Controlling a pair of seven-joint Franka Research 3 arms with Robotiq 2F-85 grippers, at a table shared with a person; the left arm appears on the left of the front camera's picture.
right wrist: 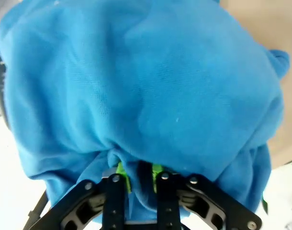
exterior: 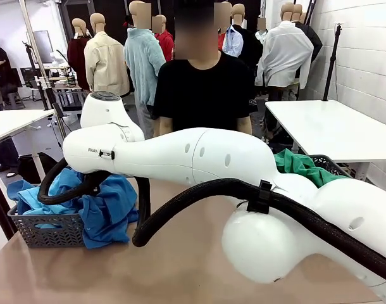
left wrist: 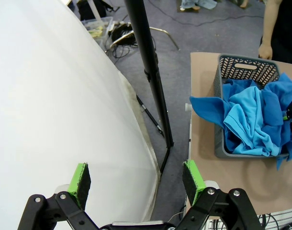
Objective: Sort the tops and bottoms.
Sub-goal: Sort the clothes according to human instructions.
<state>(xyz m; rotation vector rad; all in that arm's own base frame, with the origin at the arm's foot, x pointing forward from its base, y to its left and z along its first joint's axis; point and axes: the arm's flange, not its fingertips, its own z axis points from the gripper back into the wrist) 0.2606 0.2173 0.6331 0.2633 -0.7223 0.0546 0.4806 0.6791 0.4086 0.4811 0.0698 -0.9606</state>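
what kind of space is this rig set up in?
Looks like an indoor lab or workshop for garment handling, not a home. Signs: white work tables on a grey floor, a black stand pole with cables beside the rig, and grey sorting baskets of clothes on the brown table.

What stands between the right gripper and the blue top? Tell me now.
Nothing visible does. A fold of the blue top already sits directly between the right gripper's green pads, with no other thing in the gap.
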